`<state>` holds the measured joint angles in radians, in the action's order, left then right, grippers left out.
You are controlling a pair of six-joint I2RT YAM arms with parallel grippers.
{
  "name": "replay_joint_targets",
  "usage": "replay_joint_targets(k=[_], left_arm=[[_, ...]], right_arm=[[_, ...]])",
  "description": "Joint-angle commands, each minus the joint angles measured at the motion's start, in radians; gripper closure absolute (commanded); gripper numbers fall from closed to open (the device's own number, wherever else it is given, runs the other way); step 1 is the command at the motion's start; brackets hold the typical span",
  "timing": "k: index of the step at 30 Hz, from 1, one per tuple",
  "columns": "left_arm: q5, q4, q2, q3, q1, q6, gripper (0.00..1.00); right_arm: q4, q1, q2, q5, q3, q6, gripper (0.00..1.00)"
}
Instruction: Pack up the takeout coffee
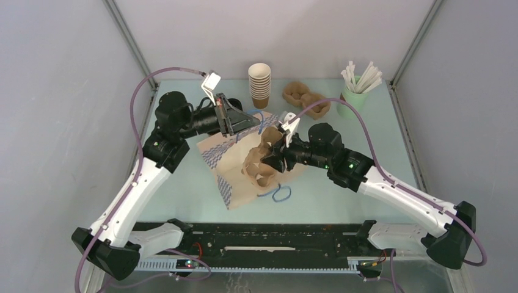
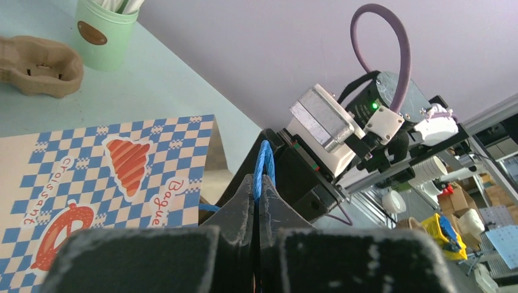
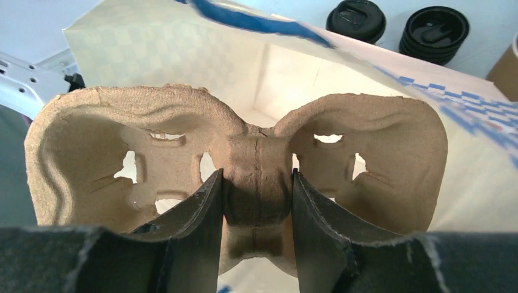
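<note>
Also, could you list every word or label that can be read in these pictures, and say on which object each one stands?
"Croissant": on the checked paper bag, beside a red drawing.
"Bague": on the same bag; the rest of the word is hidden behind the left hand.
Brown oval label on the green cup: no text can be read.
Black lids: raised marks, too small to read.

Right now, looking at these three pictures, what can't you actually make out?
- Top view: the paper bag's inside; the cup tray and right gripper cover its mouth.
- Right wrist view: most of the bag's interior, blocked by the tray; a brown object is cut off by the right edge.
- Left wrist view: where the blue handle runs below the left gripper's closed fingers; the gripper body hides it.
</note>
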<state>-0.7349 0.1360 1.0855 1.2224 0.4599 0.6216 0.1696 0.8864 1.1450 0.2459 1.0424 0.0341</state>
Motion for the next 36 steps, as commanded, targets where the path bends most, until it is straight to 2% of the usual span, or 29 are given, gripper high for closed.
replay_joint_targets(k=[1,5,11,17,21,27,32,36], left_arm=[[-0.064,-0.032,-0.025,-0.026,0.006,-0.04,1.0],[-0.058,-0.04,-0.017,-0.021,0.006,-0.029,1.0],[-0.07,-0.058,-0.007,-0.022,0.023,-0.002,1.0],[-0.051,-0.064,-0.022,-0.047,0.028,0.011,1.0],[-0.021,-0.091,-0.037,-0.08,0.028,0.034,1.0],[-0.002,-0.131,-0.065,-0.147,0.026,0.019,1.0],[0.027,-0.197,-0.092,-0.189,0.022,0.017,1.0],[-0.019,-0.292,-0.091,-0.202,0.022,0.074,1.0]], right_arm=[[0.028,-0.021,-0.05,-0.004,0.007,-0.096,0.74],[0.039,-0.006,-0.025,-0.093,0.007,-0.096,0.75],[-0.049,0.116,0.048,-0.375,-0.002,-0.169,0.77],[-0.111,0.138,0.107,-0.489,-0.004,-0.226,0.76],[-0.102,0.161,0.13,-0.497,-0.005,-0.249,0.75],[-0.018,0.166,0.147,-0.326,0.015,-0.245,0.72],[0.031,0.177,0.172,-0.345,0.042,-0.276,0.73],[0.029,0.175,0.182,-0.342,0.042,-0.259,0.73]])
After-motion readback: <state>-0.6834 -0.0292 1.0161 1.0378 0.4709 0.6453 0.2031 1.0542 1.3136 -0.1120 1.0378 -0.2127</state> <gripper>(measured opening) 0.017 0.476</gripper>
